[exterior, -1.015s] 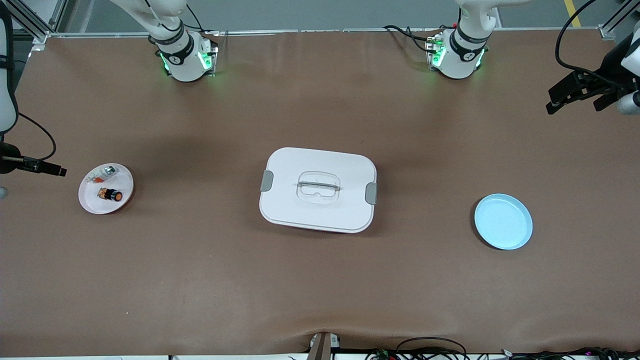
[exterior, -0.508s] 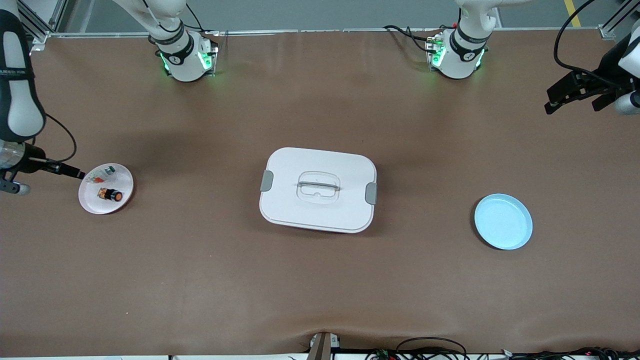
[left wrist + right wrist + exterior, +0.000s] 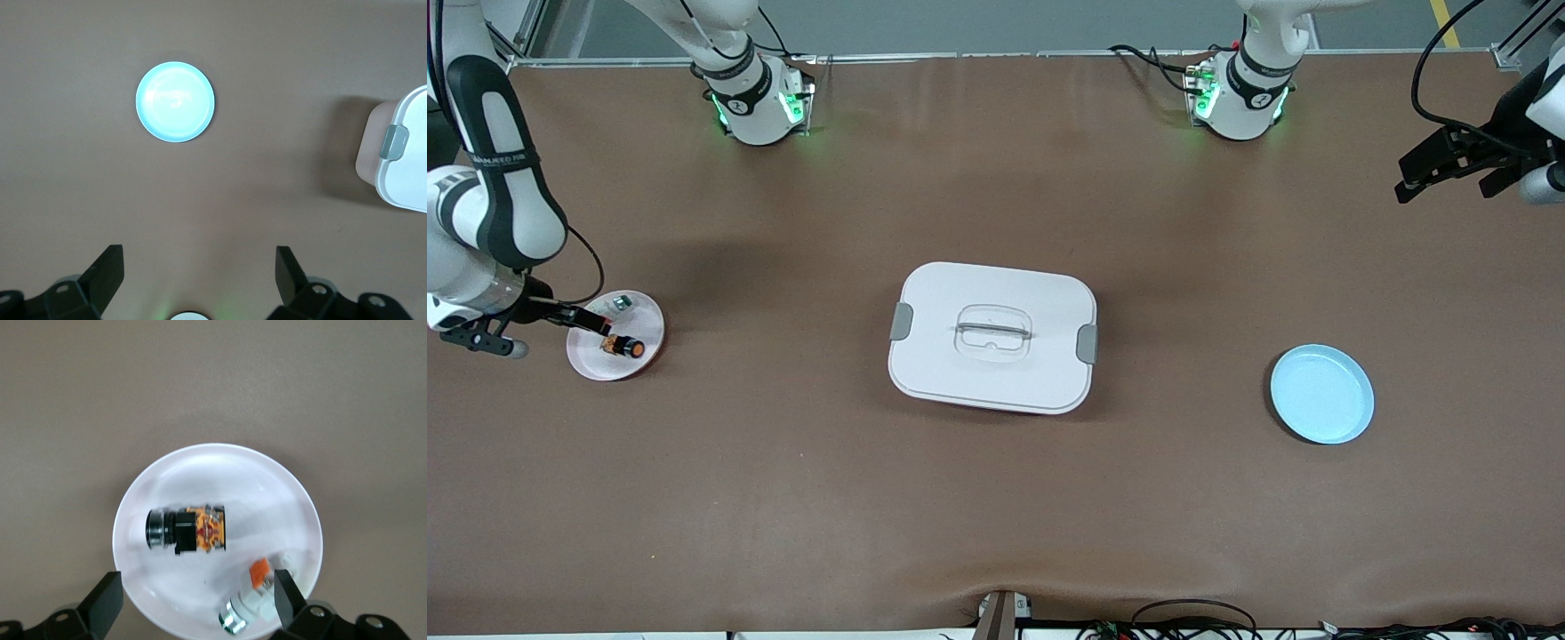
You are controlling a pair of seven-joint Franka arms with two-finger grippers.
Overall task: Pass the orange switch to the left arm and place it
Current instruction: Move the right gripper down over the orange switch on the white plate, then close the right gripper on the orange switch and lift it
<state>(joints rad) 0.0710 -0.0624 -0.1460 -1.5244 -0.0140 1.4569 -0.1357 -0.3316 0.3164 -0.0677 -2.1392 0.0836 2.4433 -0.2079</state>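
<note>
The orange switch (image 3: 624, 345) (image 3: 187, 529) lies on its side in a small white plate (image 3: 607, 366) (image 3: 220, 480) at the right arm's end of the table. My right gripper (image 3: 596, 323) (image 3: 195, 600) hovers over that plate, open, with nothing between its fingers; the switch lies just ahead of them. The box (image 3: 993, 336) (image 3: 403, 153), white with grey latches, sits shut at the table's middle. My left gripper (image 3: 1440, 178) (image 3: 198, 270) waits open and empty in the air at the left arm's end of the table.
A white-and-silver part with a red-orange bit (image 3: 257, 600) shares the white plate, close to one right finger. A light blue plate (image 3: 1321, 394) (image 3: 175, 101) lies bare toward the left arm's end, between the box and the table edge.
The right arm has swung in from the table's edge, bringing its gripper over the white plate. The left arm, box and plates have not moved.
</note>
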